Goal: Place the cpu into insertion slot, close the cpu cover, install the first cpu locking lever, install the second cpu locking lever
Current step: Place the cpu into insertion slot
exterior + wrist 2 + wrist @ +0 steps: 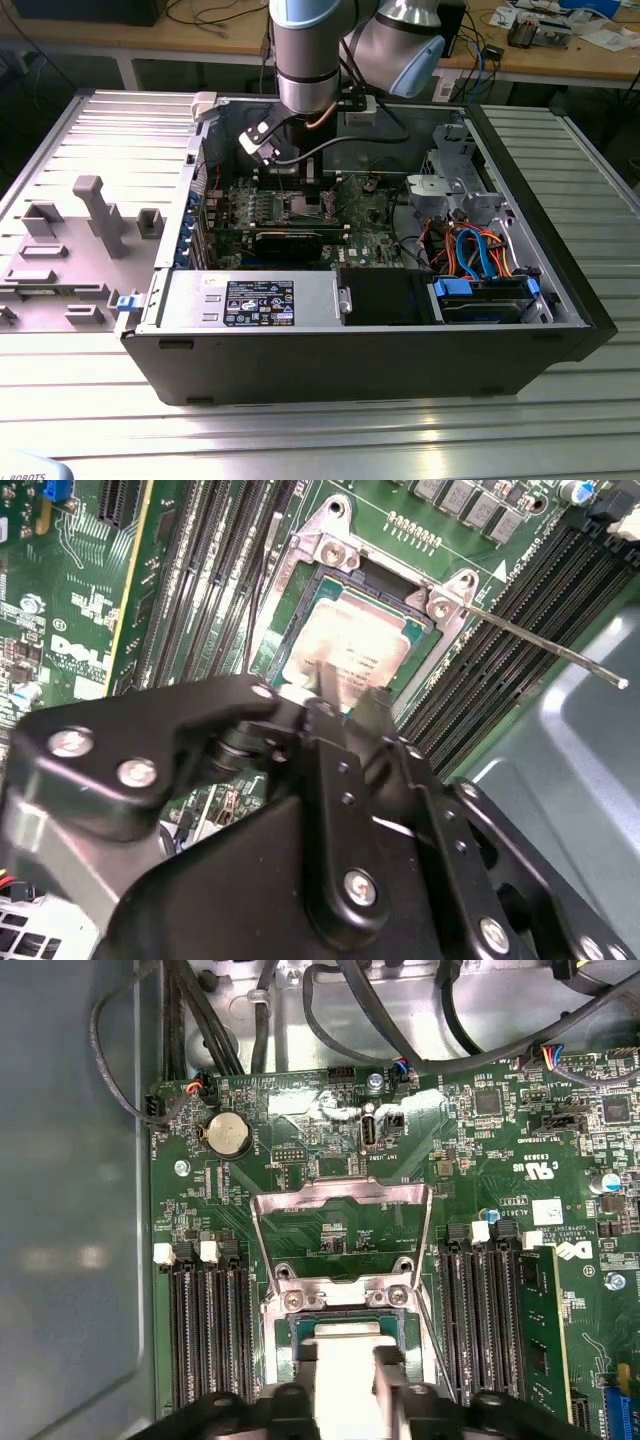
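The first wrist view shows the cpu cover (340,1197) raised; the second wrist view shows a thin locking lever (540,641). The flat silver cpu (350,640) sits under the claw (348,692), grip unclear.

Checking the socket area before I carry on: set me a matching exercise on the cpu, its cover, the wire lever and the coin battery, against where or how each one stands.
Things:
1. dull silver-grey square cpu
2. silvery square metal-frame cpu cover
3. thin bare-metal wire lever
4. round silver coin battery

States:
A. swung open, off the insertion slot
B. on the green board beyond the open cover
C. lying in the slot under the black gripper
D. sticking out free across the black memory slots

Pairs: 1-C, 2-A, 3-D, 4-B
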You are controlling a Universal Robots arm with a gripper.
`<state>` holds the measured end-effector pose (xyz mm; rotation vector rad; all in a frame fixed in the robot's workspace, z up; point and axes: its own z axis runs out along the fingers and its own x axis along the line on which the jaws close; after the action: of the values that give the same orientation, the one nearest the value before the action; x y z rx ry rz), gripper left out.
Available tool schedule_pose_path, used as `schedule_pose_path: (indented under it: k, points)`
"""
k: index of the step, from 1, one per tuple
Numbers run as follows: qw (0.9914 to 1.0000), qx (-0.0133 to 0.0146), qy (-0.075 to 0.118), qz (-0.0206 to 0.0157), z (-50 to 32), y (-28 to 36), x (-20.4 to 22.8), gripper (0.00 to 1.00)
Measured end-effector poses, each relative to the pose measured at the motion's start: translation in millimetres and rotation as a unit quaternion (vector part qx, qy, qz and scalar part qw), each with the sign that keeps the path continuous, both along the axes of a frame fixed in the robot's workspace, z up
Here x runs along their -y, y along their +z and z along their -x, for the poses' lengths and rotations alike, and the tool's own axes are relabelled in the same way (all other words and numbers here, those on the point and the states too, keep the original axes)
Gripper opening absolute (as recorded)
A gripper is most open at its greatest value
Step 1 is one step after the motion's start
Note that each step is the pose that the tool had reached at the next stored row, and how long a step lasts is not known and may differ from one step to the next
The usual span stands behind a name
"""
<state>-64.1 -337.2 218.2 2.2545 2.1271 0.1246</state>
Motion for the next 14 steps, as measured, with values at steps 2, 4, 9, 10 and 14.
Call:
schedule_pose_path:
  k: [2,4,9,10,14]
  points:
    - [1.00000,-0.0001,0.000,0.0001,0.0,0.1,0.0,0.20]
    - [1.00000,-0.0001,0.000,0.0001,0.0,0.1,0.0,0.14]
    - [0.99996,-0.0091,0.000,-0.0022,-0.1,0.1,0.0,0.11]
    - [0.99992,-0.0117,0.002,-0.0047,-0.1,0.1,0.0,0.11]
    - [0.99964,-0.0148,0.020,-0.0091,-0.1,0.1,0.1,0.11]
